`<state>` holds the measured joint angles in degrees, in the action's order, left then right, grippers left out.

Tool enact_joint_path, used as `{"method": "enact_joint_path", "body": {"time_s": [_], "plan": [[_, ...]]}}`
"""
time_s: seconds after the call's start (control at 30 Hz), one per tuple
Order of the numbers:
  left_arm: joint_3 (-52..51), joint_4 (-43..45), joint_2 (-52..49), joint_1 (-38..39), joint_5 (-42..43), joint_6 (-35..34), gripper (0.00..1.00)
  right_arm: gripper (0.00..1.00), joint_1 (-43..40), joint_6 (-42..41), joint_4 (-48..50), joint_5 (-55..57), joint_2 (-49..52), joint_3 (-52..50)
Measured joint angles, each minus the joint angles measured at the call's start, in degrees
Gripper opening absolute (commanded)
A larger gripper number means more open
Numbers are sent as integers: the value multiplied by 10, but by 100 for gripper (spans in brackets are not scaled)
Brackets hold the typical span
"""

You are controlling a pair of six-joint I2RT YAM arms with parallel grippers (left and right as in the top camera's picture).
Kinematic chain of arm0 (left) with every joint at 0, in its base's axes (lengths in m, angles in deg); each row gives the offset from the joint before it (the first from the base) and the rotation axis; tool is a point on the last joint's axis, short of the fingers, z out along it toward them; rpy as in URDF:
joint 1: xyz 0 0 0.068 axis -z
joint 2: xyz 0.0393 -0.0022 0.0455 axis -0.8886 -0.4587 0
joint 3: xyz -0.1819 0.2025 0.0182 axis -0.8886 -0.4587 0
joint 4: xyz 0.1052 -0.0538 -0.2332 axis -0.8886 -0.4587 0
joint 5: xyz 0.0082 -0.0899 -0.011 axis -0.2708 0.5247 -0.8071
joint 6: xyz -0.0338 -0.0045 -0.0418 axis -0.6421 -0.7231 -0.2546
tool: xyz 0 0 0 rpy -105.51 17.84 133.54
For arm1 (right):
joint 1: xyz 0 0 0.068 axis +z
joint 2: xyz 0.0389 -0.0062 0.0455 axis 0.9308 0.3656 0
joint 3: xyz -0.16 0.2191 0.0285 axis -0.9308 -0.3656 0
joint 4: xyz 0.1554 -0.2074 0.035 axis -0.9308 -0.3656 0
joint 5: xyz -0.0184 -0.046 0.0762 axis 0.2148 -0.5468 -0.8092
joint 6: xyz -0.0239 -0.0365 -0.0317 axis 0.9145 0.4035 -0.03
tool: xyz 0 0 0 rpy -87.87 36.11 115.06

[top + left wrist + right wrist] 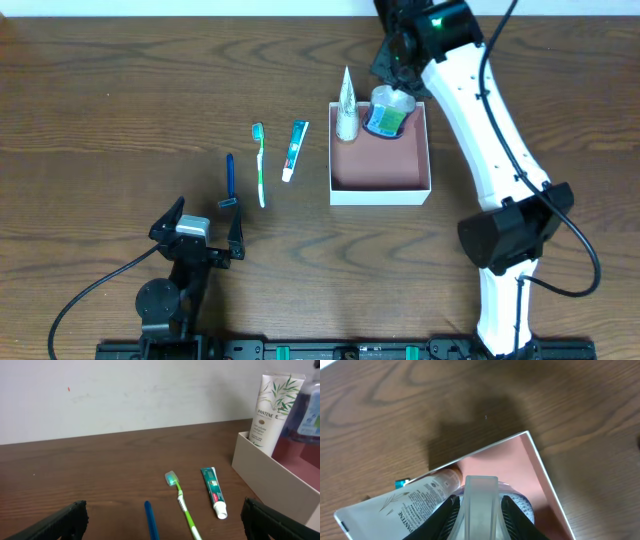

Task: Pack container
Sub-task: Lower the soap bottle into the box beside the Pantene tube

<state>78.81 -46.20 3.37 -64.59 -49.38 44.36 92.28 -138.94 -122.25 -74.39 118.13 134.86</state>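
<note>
The container (380, 194), a white-walled square box with a pink floor, sits right of centre. A white Pantene tube (346, 104) stands in its far left corner. Beside the tube hangs a blue bottle (388, 116) with a translucent cap (480, 491). My right gripper (480, 502) is shut on that cap from above, one black finger (446, 515) on each side. The tube (395, 507) leans just left of it and the container's rim (545, 467) runs to its right. My left gripper (200, 230) stands wide open and holds nothing, near the front edge and apart from everything.
A green toothbrush (261, 165), a small toothpaste tube (295, 150) and a blue razor (230, 180) lie side by side on the wooden table left of the container. The left wrist view has the same toothbrush (182, 505) and toothpaste (214, 492) ahead, with the container wall (270, 477) at right.
</note>
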Motion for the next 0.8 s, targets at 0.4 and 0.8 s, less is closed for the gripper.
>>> {"method": "enact_joint_path", "body": {"time_s": [0.4, 0.8], "plan": [[0, 0, 0, 0, 0, 0, 98, 29, 2, 13, 4, 39, 10, 0], [0, 0, 0, 0, 0, 0, 98, 29, 2, 61, 19, 43, 39, 0]]}}
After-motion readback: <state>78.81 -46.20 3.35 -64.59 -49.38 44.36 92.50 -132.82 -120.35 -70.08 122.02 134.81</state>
